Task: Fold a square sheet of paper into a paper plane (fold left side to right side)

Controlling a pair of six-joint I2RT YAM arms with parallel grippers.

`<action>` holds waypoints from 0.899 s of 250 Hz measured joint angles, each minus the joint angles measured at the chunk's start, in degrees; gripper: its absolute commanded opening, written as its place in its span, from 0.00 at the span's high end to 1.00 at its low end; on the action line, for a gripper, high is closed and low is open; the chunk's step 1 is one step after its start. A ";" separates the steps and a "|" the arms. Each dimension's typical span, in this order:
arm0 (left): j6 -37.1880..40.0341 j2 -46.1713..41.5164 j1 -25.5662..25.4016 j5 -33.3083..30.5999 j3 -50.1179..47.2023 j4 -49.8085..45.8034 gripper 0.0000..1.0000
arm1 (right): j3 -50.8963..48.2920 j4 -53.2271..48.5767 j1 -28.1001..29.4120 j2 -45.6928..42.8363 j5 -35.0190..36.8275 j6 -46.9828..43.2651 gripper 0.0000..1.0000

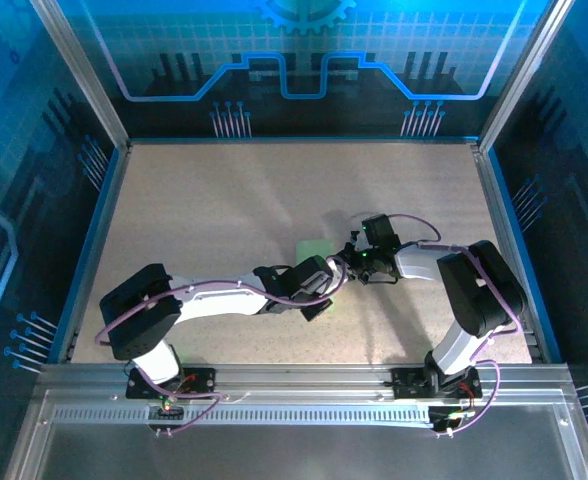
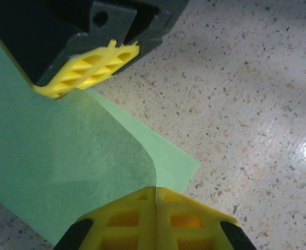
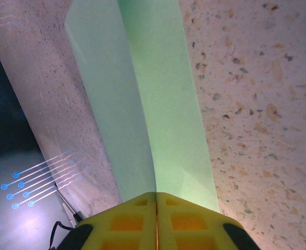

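Tabletop [image 1: 224, 210] — speckled beige — under green paper [image 2: 38, 172]; blue-lit walls [image 1: 34, 150] around.

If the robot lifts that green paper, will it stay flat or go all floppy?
Probably floppy: the sheet of paper curls over in a soft bend between the left gripper and right gripper. It looks very light and thin, since the layer below shows faintly through it. With both grippers pinching it, a hard pull might crease or tear it.
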 measured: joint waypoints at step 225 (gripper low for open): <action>-21.77 -4.07 18.88 32.15 -9.77 13.33 1.00 | -12.28 -11.30 3.39 -26.29 10.19 -12.55 0.96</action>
